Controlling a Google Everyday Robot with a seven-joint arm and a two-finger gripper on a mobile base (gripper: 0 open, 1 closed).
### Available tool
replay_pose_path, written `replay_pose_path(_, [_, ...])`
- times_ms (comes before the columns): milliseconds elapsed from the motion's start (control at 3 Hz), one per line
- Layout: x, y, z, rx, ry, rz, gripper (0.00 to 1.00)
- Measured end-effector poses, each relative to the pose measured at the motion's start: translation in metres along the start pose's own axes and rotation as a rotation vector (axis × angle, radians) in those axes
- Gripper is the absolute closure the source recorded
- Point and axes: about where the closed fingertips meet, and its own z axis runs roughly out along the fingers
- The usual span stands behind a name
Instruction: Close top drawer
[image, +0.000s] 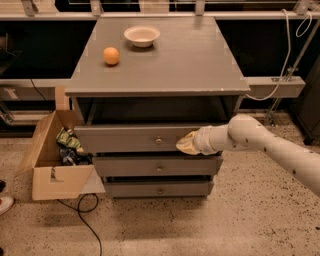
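Observation:
The top drawer (125, 138) is a wide grey drawer with a small round silver knob (158, 141). It sticks out a little from the grey cabinet (160, 75), with a dark gap behind its front panel. My gripper (186, 144) comes in from the right on a white arm (270, 147). Its yellowish tip rests against the drawer's front panel, right of the knob.
An orange (111, 55) and a white bowl (142, 35) sit on the cabinet top. Two shorter grey drawers (157, 167) lie below the top one. An open cardboard box (52, 160) with packets stands on the floor at the left, with a black cable (85, 215) beside it.

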Motion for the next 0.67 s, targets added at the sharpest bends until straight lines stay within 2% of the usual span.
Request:
replay_pose_path(333, [-0.0018,-0.0173,0.0008,0.016,-0.012,-0.011,1.0])
replay_pose_path(667, [-0.0021,-0.0253,-0.0057,0.035,-0.025,-0.012,1.0])
